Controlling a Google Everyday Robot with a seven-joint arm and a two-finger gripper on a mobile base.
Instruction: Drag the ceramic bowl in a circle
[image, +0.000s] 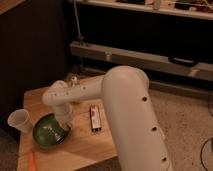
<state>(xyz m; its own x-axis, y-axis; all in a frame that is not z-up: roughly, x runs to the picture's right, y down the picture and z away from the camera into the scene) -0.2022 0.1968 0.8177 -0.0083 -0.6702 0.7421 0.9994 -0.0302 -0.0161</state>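
Right, the ceramic bowl (48, 131) sits on the wooden table (85, 142), toward the table's left edge, upright and glossy green. My gripper (65, 123) is down at the bowl's rim at about three o'clock, at the end of the white arm (125, 105); the wrist hides the tips, so whether it pinches the rim or only presses on it I cannot tell, nor how far it is spread.

Outward from the bowl: the plastic cup (20, 121) stands at its ten o'clock, very close to the rim, possibly touching. An orange object (32, 161) lies at the bowl's seven o'clock near the table's front edge. A small white packet (94, 118) lies at three o'clock beyond the gripper, clear of the bowl.

Progress, as I judge it: contact looks made and the drag is under way, though this single view gives no trace of how much of the circle is covered. I'd count the loop as unfinished, and that cup crowds the left side.
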